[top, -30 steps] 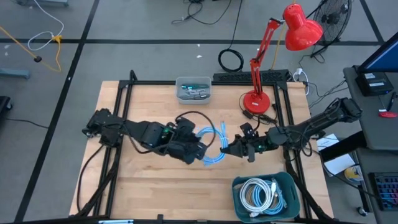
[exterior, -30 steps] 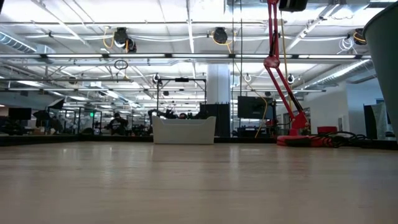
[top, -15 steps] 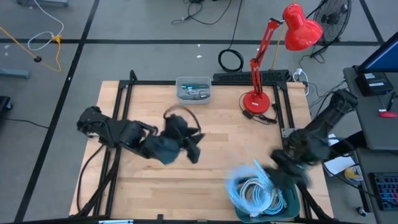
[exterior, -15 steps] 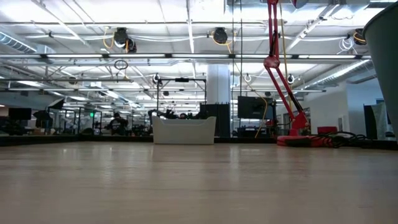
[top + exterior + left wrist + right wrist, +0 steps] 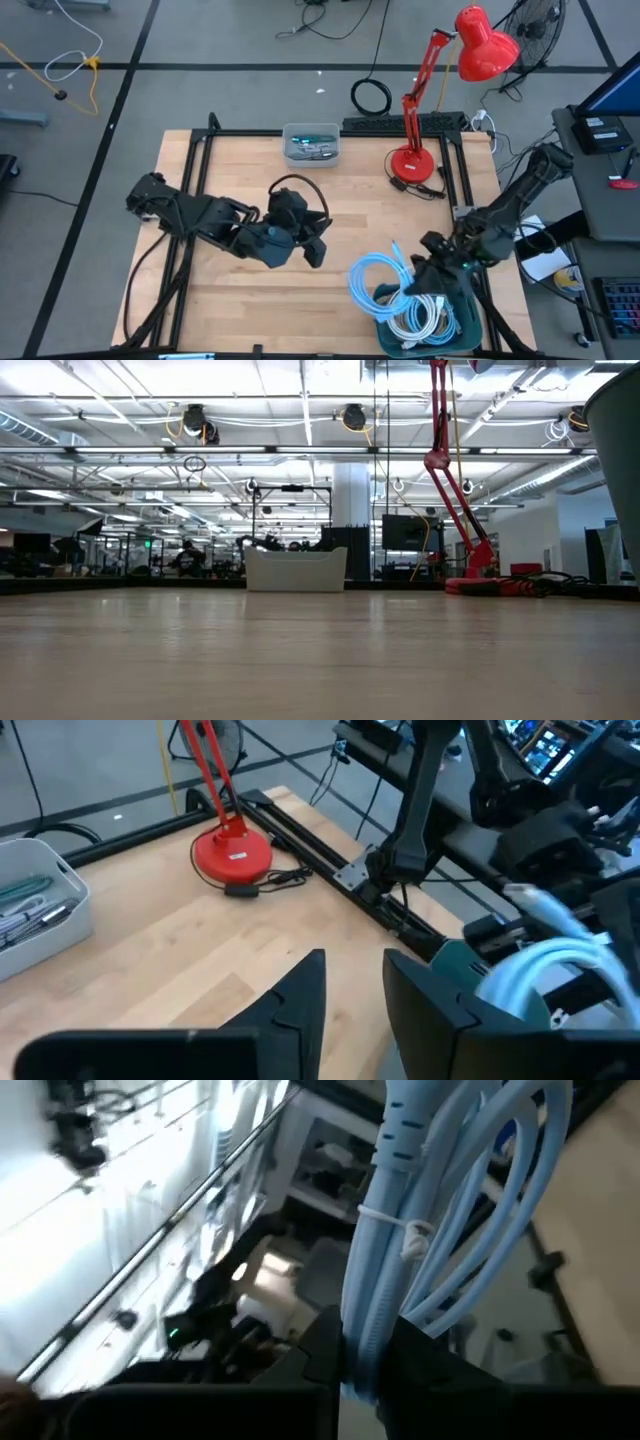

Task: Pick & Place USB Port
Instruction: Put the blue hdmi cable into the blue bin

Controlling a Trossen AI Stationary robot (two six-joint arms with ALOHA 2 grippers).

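Right gripper (image 5: 432,262) hangs over the near right part of the table, at the rim of the green bin (image 5: 462,292), fingers clamped on a bundled light-blue cable (image 5: 375,280); right wrist view shows the bundle (image 5: 440,1210), tied with a white strap, pinched between the 2 dark fingers. The cable's loops hang out past the bin's left edge, partly over bare wood. Inside the bin lies a coil of white cables (image 5: 420,312). Left gripper (image 5: 312,240) hangs high near the table's middle, well apart from the bin, holding nothing; left wrist view shows its 2 fingers (image 5: 300,1000) standing apart with bare wood between them. A black cable loop (image 5: 298,185) arches over that arm. Around: a red desk lamp (image 5: 412,160) stands on its round base at the far right, its cord trailing beside it; a small grey tray (image 5: 311,143) of oddments sits at the far edge; a black frame rail (image 5: 195,170) borders the table. Surface is pale wood (image 5: 360,190), unmarked. Low view shows only the wood top (image 5: 320,660), a white tub (image 5: 295,570) far off, the lamp's red arm (image 5: 455,490), part of the green bin at the right edge, and an open hall with ceiling lights behind.
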